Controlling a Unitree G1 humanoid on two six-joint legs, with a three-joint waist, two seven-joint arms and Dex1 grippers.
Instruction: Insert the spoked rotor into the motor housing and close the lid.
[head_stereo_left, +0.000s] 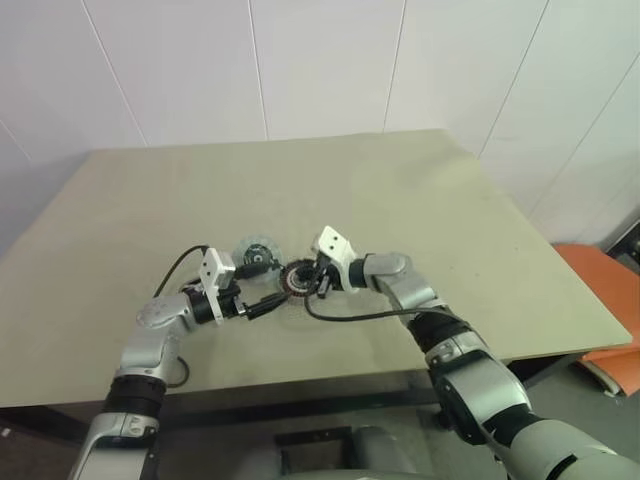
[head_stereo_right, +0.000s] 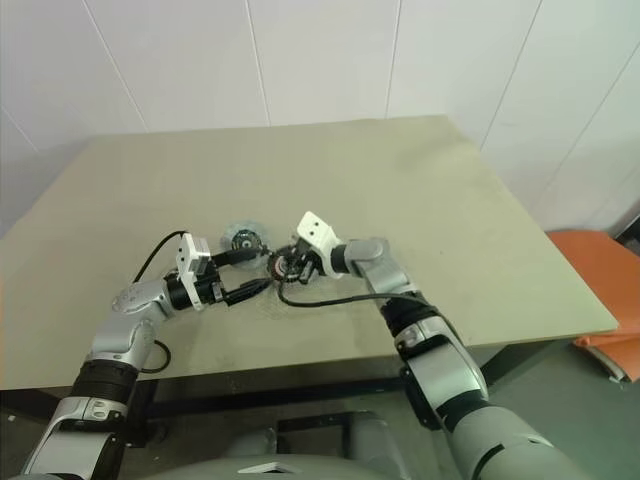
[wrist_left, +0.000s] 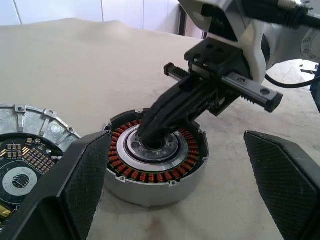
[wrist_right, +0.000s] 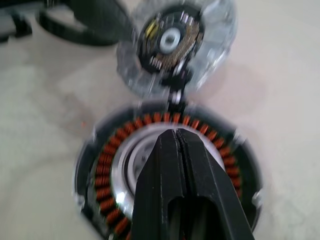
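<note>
A large rectangular beige-topped table (head_stereo_left: 430, 190) stands against a wall of white panels (head_stereo_left: 320, 60) with thin seams. An orange seat (head_stereo_left: 605, 300) sits beside it on grey floor (head_stereo_left: 600, 415).

1. The motor housing (wrist_left: 155, 160) lies flat on the tan table, near its middle. It is a round case with reddish-copper windings in a ring, a silver inner ring and a dark centre hole. It has a low silvery wall with a dark rim.
2. The lid lies flat just beside the motor housing, on the far side from me. It is a round silvery-grey cover, open side up, showing a dark circuit board with a pale centre.
</note>
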